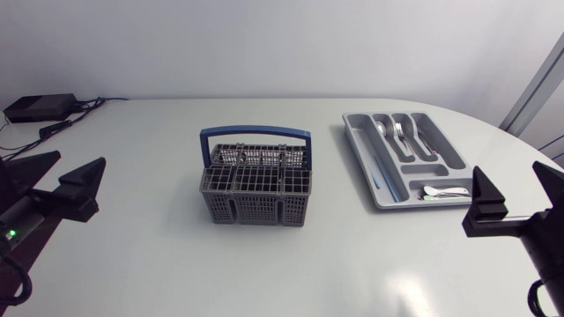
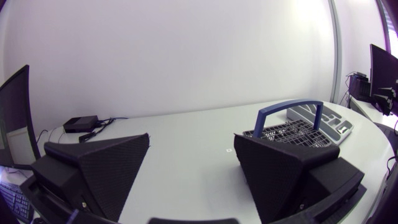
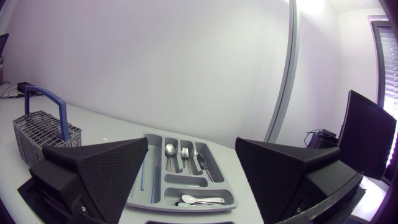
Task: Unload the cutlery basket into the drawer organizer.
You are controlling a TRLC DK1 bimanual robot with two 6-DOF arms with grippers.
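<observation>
Looks pretty much done: cutlery basket point(image 1: 256, 183) seems empty, silverware point(image 1: 398, 132) sits in the drawer organizer point(image 1: 421, 169), both jaws wide, holding nothing.

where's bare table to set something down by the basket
Bare table lies between the cutlery basket and the drawer organizer, and in front of the basket between the left gripper and right gripper. The organizer already holds cutlery.

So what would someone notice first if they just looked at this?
Probably the cutlery basket with its bright blue handle, standing in the middle of the table. To its right lies the grey drawer organizer, with some cutlery in it. At each side a black claw waits open: left claw, right claw.
</observation>
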